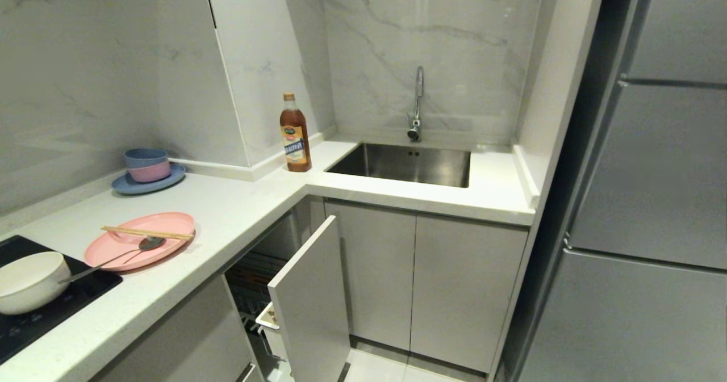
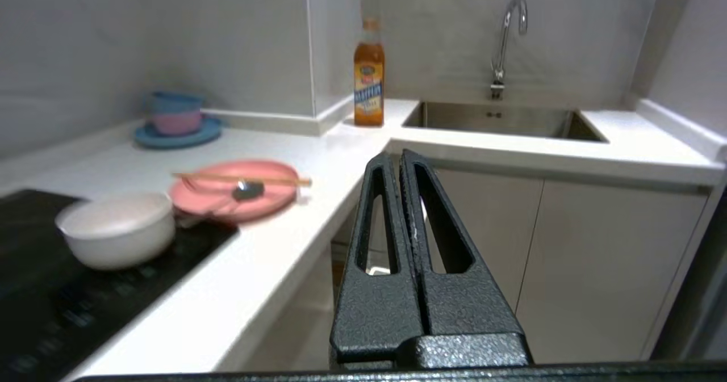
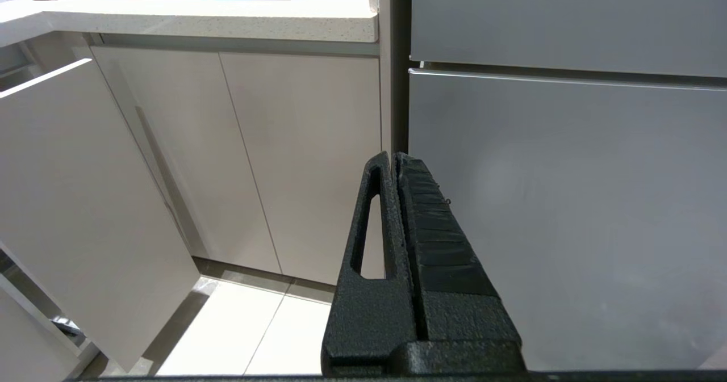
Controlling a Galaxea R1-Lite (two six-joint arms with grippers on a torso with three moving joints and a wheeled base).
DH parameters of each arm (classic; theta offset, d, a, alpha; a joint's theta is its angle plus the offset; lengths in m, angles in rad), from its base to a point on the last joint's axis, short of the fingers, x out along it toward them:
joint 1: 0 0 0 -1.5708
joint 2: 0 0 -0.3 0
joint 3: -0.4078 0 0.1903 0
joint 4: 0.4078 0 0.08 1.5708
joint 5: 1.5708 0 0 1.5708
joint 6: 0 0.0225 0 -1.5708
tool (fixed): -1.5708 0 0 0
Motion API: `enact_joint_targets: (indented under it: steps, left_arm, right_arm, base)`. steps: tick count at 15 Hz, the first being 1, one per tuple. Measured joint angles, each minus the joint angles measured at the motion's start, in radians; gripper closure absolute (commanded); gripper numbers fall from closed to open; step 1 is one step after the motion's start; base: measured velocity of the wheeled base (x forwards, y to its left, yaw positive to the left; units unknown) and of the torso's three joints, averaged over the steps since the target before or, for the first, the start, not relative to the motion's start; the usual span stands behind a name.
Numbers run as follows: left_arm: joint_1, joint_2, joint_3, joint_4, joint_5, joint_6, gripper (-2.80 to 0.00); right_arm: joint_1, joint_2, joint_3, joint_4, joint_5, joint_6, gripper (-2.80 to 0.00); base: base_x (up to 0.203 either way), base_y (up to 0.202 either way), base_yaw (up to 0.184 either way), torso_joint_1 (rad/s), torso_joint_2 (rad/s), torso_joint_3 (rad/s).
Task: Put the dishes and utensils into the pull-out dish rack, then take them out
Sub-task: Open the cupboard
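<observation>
An L-shaped kitchen table carries a pink plate near its front edge, with chopsticks and a spoon lying across it, and a cream bowl just beside it on a black hob. Below that edge the rack stands pulled out behind its narrow door. The left claw is closed and empty, in the air beyond the table's edge, and the right claw is closed low by the cupboards; lifting the plate as it lies would likely tip the loose chopsticks and spoon off.
</observation>
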Motion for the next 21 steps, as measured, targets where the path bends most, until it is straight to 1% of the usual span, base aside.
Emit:
enact_joint_targets:
  steps: [2, 4, 5, 8, 10, 13, 15, 19, 21]
  left_arm:
    - [-0.001, 0.152, -0.174, 0.035, 0.001, 0.000, 0.00]
    - [-0.012, 0.356, -0.337, 0.053, 0.001, -0.005, 0.00]
    - [-0.020, 0.445, -0.396, 0.059, -0.001, -0.009, 0.00]
    - [-0.084, 0.742, -0.579, 0.096, -0.003, -0.025, 0.00]
    - [-0.147, 0.953, -0.689, 0.179, -0.003, -0.033, 0.00]
    - [-0.202, 1.222, -0.785, 0.278, -0.004, -0.040, 0.00]
    - [-0.219, 1.373, -0.816, 0.303, -0.003, -0.042, 0.00]
    - [-0.221, 1.632, -0.828, 0.310, 0.007, -0.055, 0.00]
    - [-0.203, 1.738, -0.831, 0.258, 0.011, -0.062, 0.00]
  right_arm:
    - [0.000, 0.000, 0.000, 0.000, 0.000, 0.000, 0.00]
    - [0.000, 0.000, 0.000, 0.000, 0.000, 0.000, 0.00]
    - [0.000, 0.000, 0.000, 0.000, 0.000, 0.000, 0.00]
    - [0.000, 0.000, 0.000, 0.000, 0.000, 0.000, 0.00]
    - [0.000, 0.000, 0.000, 0.000, 0.000, 0.000, 0.00]
    - [0.000, 0.000, 0.000, 0.000, 0.000, 0.000, 0.00]
    - [0.000, 0.000, 0.000, 0.000, 0.000, 0.000, 0.00]
    - [0.000, 0.000, 0.000, 0.000, 0.000, 0.000, 0.00]
    - [0.000, 0.000, 0.000, 0.000, 0.000, 0.000, 0.00]
  base:
    - [0.000, 0.000, 0.000, 0.000, 0.00, 0.000]
    - [0.000, 0.000, 0.000, 0.000, 0.00, 0.000]
    - [0.000, 0.000, 0.000, 0.000, 0.00, 0.000]
    - [0.000, 0.000, 0.000, 0.000, 0.00, 0.000]
    - [0.000, 0.000, 0.000, 0.000, 0.00, 0.000]
    - [0.000, 0.000, 0.000, 0.000, 0.00, 0.000]
    - [0.000, 0.000, 0.000, 0.000, 0.00, 0.000]
    - [0.000, 0.000, 0.000, 0.000, 0.00, 0.000]
    - [0.000, 0.000, 0.000, 0.000, 0.00, 0.000]
